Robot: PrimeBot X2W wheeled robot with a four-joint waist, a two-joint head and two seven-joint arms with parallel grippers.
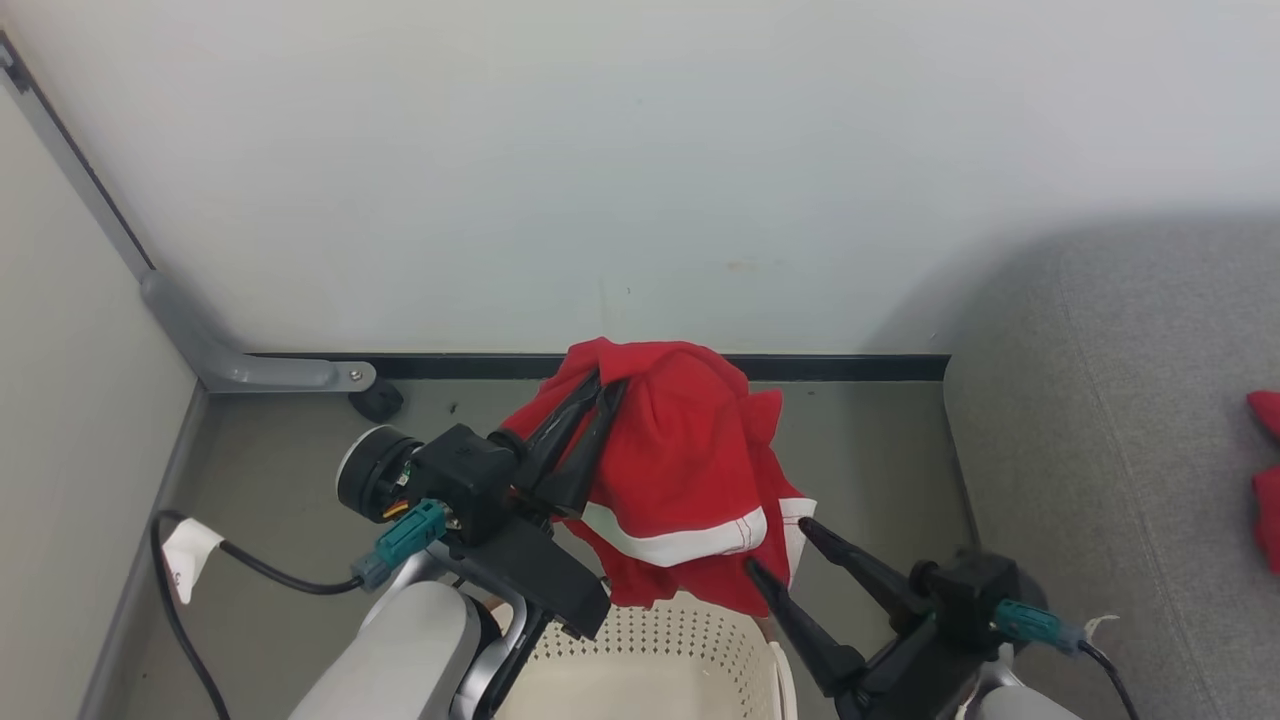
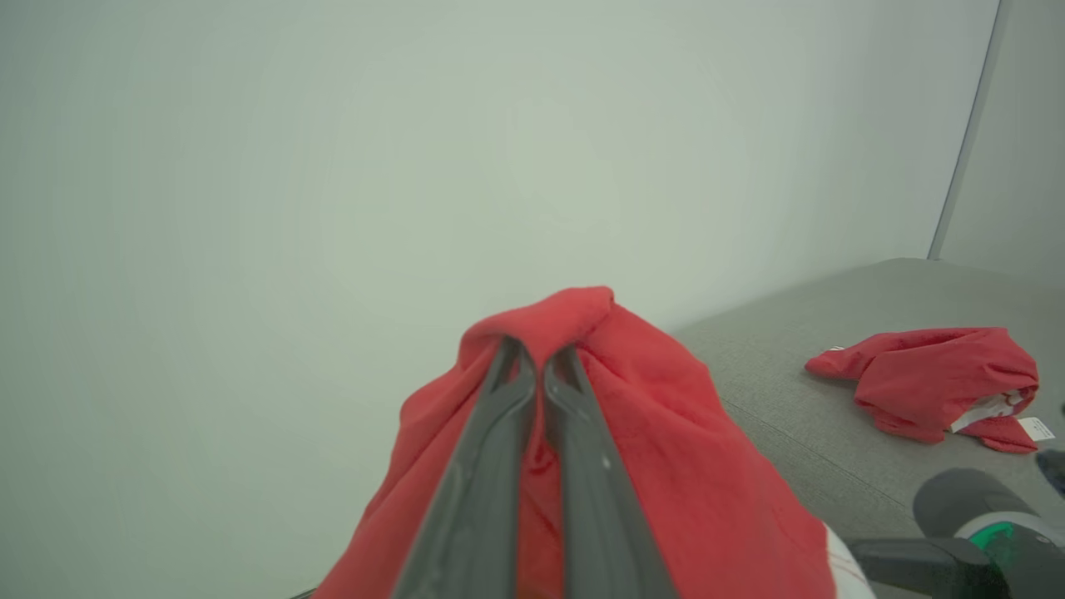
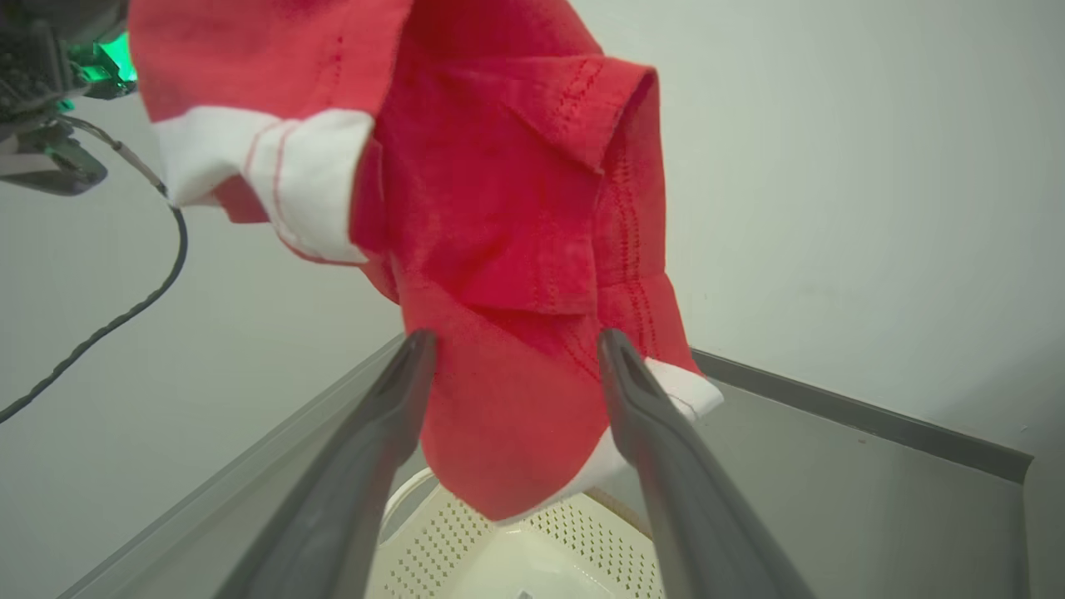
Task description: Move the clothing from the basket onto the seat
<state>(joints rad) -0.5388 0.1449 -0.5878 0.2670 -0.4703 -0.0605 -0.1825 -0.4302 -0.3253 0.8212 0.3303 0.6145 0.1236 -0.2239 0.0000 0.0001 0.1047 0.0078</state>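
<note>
Two grippers are in front of me, and just one of them has anything in it. The left gripper [image 1: 610, 383] is pinched tight on a fold near the top of the red shirt [image 1: 690, 470]. Its two dark fingers are pressed together, with cloth bunched over and around their tips. From that pinch the shirt drapes toward five o'clock in the head view, with a white sleeve band [image 1: 690, 545] across its lower part. Its lowest hem hangs over the open mouth of the basket [image 1: 660, 650], which sits at six o'clock, low between the two arms.

The right gripper [image 1: 778, 543] points up from five o'clock with its fingers spread wide and nothing clamped between them. The shirt's lower hem hangs right at their tips, and in the right wrist view the cloth drops between the two fingers. Whether it brushes them I cannot tell.

Off at three o'clock is the grey seat [image 1: 1120, 450], well apart from the held shirt.

By count there is one basket, one seat and two grippers. There are two red garments: the shirt in the left gripper, and a second red garment [image 2: 932, 383] lying crumpled on the seat cushion, a small white tag [image 2: 1036, 428] at its edge.
</note>
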